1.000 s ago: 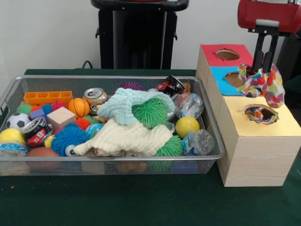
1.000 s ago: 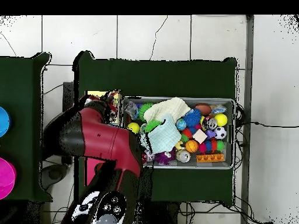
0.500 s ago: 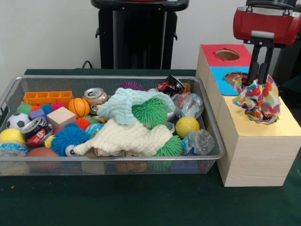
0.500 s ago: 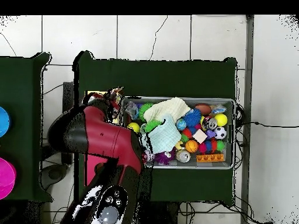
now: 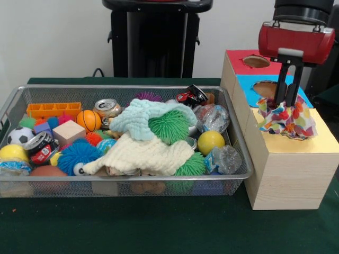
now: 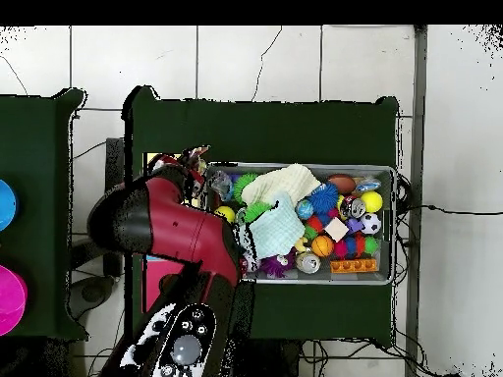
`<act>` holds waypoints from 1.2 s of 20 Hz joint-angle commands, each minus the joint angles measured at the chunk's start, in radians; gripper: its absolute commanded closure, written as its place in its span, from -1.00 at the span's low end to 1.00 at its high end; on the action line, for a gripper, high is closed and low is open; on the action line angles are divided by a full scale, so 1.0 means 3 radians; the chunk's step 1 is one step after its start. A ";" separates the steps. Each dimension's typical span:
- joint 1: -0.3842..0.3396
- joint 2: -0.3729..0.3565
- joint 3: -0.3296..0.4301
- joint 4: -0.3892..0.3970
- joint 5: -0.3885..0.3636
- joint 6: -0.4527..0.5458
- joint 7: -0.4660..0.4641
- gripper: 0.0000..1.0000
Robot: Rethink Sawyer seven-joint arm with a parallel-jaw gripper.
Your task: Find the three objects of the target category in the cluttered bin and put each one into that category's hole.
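Observation:
My gripper point(image 5: 286, 101) is shut on a spotted cloth point(image 5: 288, 119), white with red, blue, yellow and pink spots. The cloth bunches on the yellow top of the pale wooden box point(image 5: 320, 142) and covers the hole, which is hidden under it. The wire mesh bin point(image 5: 127, 178) stands to the left, full of toys; no other spotted cloth shows in it. In the overhead view the red arm point(image 6: 167, 231) covers the boxes, with a bit of the cloth point(image 6: 191, 158) showing beside the bin point(image 6: 396, 226).
The blue-topped box point(image 5: 248, 89) and the red-topped box point(image 5: 237, 62) stand behind the yellow one. In the bin lie a mint-green towel point(image 5: 139, 115), a cream waffle towel point(image 5: 143, 153), a green spiky ball point(image 5: 169, 127), cans, balls and blocks. The black pedestal point(image 5: 153, 39) stands behind.
The gripper has moved down and left over the yellow top with the cloth. The cloth, hanging beside the hole before, now rests bunched on it and hides it.

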 commanded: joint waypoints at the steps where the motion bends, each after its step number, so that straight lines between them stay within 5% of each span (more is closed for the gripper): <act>1: -0.0031 0.0234 0.0292 0.0246 0.0245 -0.0166 0.0956 1.00; 24: -0.0260 0.0262 0.1077 0.0620 0.0780 -0.0062 0.0918 1.00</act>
